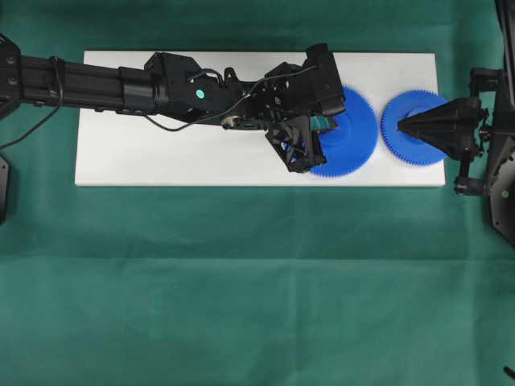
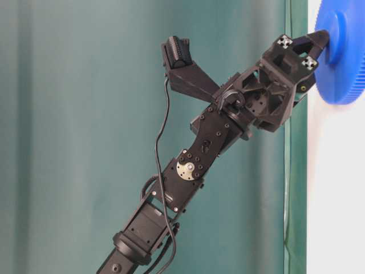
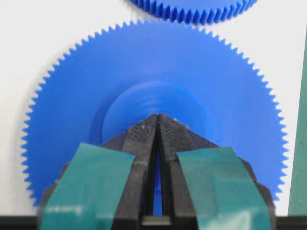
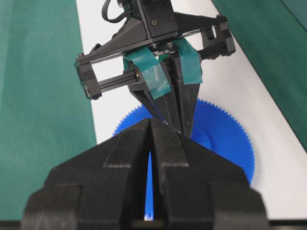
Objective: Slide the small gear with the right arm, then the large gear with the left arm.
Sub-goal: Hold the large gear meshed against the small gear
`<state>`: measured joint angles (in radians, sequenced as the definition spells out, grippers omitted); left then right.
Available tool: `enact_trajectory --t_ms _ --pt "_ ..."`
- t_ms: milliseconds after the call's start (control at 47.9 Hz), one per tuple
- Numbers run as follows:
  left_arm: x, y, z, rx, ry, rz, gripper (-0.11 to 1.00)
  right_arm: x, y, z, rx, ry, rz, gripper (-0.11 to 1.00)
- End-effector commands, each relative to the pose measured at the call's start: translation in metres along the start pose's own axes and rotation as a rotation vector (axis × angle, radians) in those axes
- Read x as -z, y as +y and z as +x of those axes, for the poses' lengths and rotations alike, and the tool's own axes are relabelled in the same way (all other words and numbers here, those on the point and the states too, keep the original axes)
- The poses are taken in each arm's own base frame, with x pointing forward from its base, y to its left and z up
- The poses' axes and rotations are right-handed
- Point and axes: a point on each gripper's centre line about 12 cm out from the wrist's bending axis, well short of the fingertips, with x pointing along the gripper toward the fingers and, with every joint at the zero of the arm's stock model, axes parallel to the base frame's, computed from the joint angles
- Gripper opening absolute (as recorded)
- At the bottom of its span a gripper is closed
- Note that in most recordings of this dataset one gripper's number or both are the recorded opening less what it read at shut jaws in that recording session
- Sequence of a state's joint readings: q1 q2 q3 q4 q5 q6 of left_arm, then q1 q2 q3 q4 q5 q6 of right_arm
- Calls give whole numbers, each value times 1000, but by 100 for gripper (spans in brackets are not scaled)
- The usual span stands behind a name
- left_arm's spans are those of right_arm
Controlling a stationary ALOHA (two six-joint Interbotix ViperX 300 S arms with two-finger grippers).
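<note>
Both gears lie near the right end of the white board (image 1: 161, 161): right claw (image 1: 402, 123), pressed together, hovers over the small gear (image 1: 418, 153), and left claw (image 3: 157, 120), also pressed together, sits on the large gear (image 1: 354, 133) hub, so large-gear slide appears under way.

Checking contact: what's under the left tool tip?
The left tool, jaws closed, sits on the raised hub of the large gear, which lies on the white board. The hub's centre hole is covered by the tips.
</note>
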<state>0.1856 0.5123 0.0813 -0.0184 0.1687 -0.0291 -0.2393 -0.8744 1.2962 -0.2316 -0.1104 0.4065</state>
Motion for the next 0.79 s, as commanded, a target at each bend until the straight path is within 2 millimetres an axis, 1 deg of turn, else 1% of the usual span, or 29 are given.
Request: enact_trajectory --t_ms 0,626,772 --pt "-1 -2 -5 2 8 2 -1 -5 1 1 -6 -16 -2 53" --pt "-9 -1 -1 2 -14 4 -1 -5 2 1 -7 -17 -1 53" --pt "-7 0 -1 0 -9 5 -1 -5 1 1 -7 -17 -1 52"
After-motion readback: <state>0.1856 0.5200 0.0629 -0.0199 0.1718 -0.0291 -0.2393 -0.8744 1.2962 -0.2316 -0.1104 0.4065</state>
